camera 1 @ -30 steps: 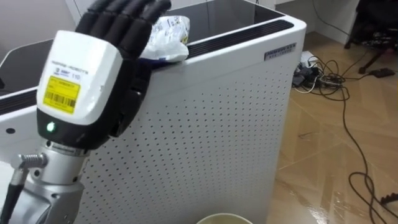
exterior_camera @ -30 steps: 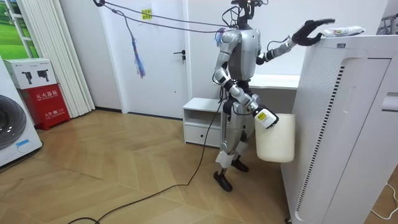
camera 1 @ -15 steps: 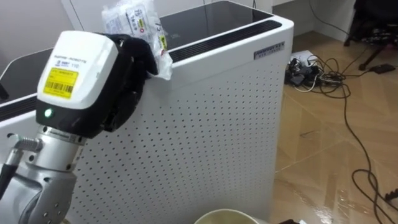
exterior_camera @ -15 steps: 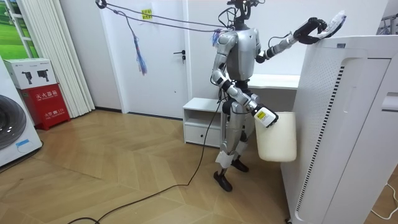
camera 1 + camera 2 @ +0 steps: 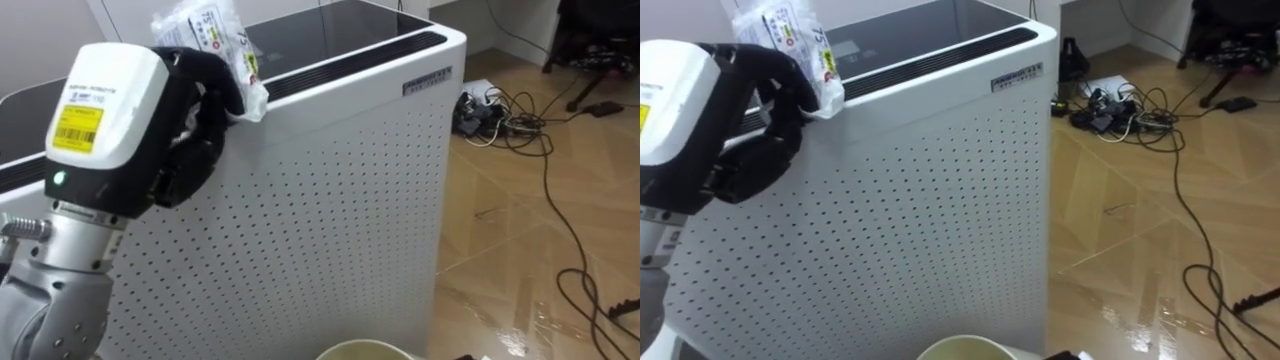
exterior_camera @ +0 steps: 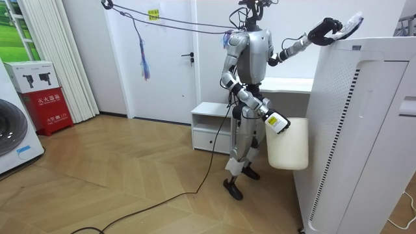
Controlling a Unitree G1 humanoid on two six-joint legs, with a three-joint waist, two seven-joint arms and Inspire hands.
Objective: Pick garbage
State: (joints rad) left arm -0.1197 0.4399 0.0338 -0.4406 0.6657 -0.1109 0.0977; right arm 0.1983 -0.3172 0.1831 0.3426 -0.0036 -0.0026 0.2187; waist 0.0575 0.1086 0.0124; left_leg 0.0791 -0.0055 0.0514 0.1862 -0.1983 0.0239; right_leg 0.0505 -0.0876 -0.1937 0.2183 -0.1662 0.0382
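A crumpled white plastic wrapper [image 5: 205, 30] with printed labels is the garbage. My left hand [image 5: 190, 110] is raised beside the top edge of a tall white perforated appliance [image 5: 330, 200], and its dark fingers are curled round the wrapper's lower part. The wrapper stands up above the hand. In the room view the left hand [image 6: 323, 30] holds the wrapper [image 6: 351, 21] over the appliance's near corner. My right hand [image 6: 278, 123] hangs low at the rim of a cream bin [image 6: 288, 143], which is off the floor.
I stand close against the appliance's side. The bin's rim [image 5: 365, 350] shows at the bottom of the eye views. Tangled cables and a power strip [image 5: 500, 105] lie on the wooden floor to the right. A low white cabinet [image 6: 211, 127] stands behind me.
My left hand's straight fingers have curled round the wrapper. The eye views shifted slightly.
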